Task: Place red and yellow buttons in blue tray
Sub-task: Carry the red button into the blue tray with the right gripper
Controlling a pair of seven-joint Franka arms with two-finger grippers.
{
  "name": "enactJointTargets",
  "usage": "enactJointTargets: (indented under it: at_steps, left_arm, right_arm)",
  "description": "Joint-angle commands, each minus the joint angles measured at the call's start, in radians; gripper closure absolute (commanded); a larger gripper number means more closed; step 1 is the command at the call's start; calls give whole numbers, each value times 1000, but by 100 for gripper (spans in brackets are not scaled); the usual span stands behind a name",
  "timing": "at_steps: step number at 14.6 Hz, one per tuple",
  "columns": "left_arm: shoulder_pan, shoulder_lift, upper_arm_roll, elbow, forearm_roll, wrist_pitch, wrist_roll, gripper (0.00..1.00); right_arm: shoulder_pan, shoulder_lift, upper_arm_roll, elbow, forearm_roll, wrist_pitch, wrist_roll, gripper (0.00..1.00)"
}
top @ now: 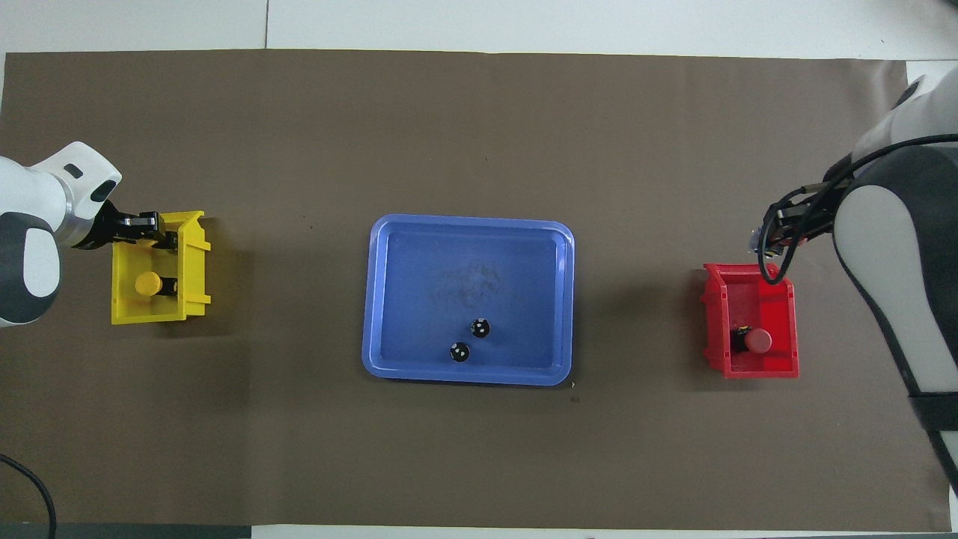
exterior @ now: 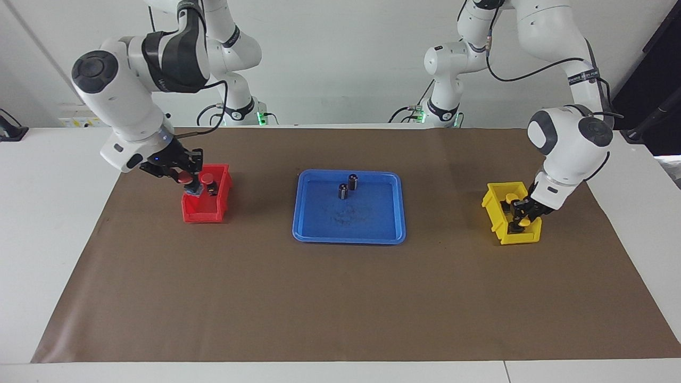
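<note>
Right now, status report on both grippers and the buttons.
Right gripper shut on a red button, raised over the red bin. Left gripper shut on a yellow button in the yellow bin. Blue tray holds only two grey cylinders.

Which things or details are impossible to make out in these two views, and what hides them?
- Overhead view: the red button held by the right gripper is mostly hidden under that arm's own wrist and cable.
- Overhead view: the left gripper, in the yellow bin, covers the second yellow button.
- Facing view: whether the left gripper grips that button is too small to tell.
- Both views: the marks on the blue tray floor are blurred.
</note>
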Motion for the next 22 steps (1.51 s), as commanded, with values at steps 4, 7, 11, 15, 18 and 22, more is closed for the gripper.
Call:
enactJointTargets:
  at_steps: [4, 7, 11, 15, 18, 22]
  left_arm:
    - [11, 23, -4, 110, -14, -85, -4, 99]
    - [13, 42, -4, 238, -14, -214, -2, 99]
    - [8, 42, -4, 404, -17, -407, -5, 99]
    - [-50, 25, -22, 433, -58, -452, -144, 99]
    - [-116, 19, -25, 395, -58, -418, -219, 99]
    - [-215, 26, -25, 350, -58, -350, -330, 99]
  right_arm:
    - [293, 148, 4, 71, 69, 201, 411, 87]
    - [370, 240, 19, 114, 95, 248, 474, 87]
    - [424, 304, 24, 99, 95, 305, 474, 86]
    - [436, 304, 33, 64, 97, 347, 472, 86]
    - [444, 305, 34, 25, 97, 390, 472, 85]
    - [450, 297, 44, -28, 97, 417, 462, 81]
